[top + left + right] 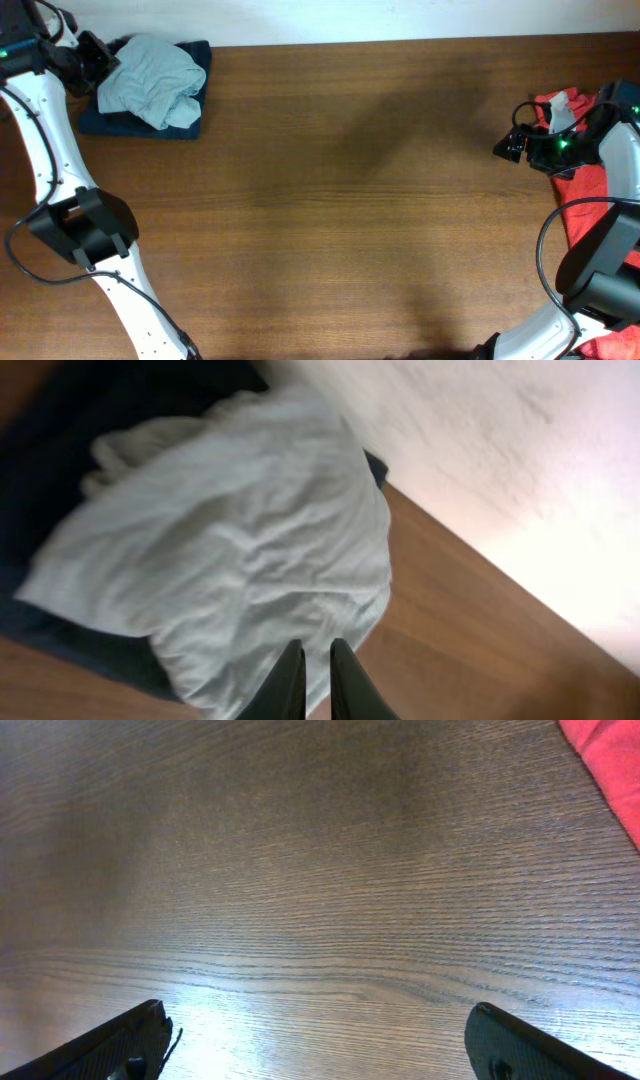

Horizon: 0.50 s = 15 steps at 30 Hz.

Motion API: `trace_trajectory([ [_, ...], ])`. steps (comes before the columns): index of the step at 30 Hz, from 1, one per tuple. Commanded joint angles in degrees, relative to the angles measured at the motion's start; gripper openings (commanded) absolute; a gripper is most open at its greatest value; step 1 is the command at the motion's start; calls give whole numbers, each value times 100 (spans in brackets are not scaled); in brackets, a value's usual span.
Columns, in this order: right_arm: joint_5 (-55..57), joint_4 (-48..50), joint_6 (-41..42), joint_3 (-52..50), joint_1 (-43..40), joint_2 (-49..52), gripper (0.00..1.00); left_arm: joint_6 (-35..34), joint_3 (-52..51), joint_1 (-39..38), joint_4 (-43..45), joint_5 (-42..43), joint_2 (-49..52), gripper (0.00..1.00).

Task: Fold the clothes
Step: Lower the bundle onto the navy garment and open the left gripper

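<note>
Our left gripper (316, 678) sits nearly closed and empty, the grey garment (240, 550) just ahead; our right gripper (315, 1025) is spread wide; we should pinch one edge of the red cloth (612, 760) ahead-right.

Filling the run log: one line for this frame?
left gripper: shut, at pale shirt on navy cloth | right gripper: open, over table | red garment: right edge
</note>
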Motion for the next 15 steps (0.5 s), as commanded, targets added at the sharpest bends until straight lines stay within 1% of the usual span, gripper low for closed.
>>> trace_trajectory([
  [1,52,-13,-44,81,-4,-33,99,-101,-111,98,-20,-868,11,8],
  [5,52,-15,-46,81,-4,-33,99,-98,-306,105,-28,-1451,151,7],
  [9,52,-15,-44,81,-4,-33,99,-98,-455,142,-48,-1451,566,6],
  [11,52,-15,-46,81,-4,-33,98,-103,-463,192,-155,-1447,754,3],
  [15,52,-15,-44,81,-4,-33,99,-101,-433,302,-238,-1427,761,1],
])
